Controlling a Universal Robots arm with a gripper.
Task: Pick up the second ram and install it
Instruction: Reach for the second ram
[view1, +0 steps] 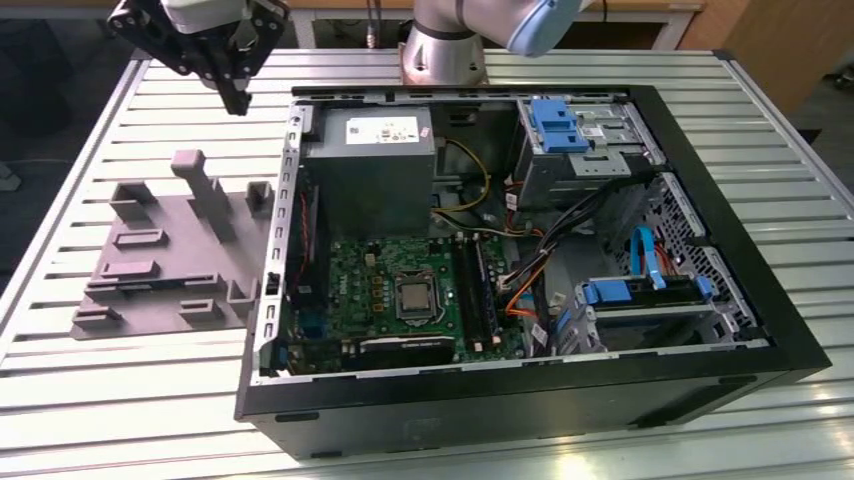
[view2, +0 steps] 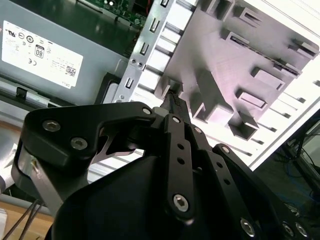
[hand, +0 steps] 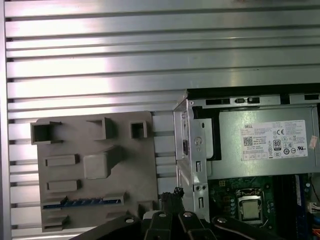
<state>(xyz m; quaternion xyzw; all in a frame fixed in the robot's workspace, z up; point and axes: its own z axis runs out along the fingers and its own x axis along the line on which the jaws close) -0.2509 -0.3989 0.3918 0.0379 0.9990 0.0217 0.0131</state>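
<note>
The tool (view2: 173, 100), apparently pinched together and empty, hangs above the edge of the grey tray (hand: 95, 150); the second ram (hand: 82, 202) lies in its slot.

White label (hand: 274, 141) on grey power supply (hand: 229, 150), fine print, small round marks, code square, too small to read

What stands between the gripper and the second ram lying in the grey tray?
Nothing visible does. In the first wrist view the second ram lies uncovered in a slot of the grey tray, and the gripper hangs near the tray's edge beside the computer case. No raised block covers it.
</note>
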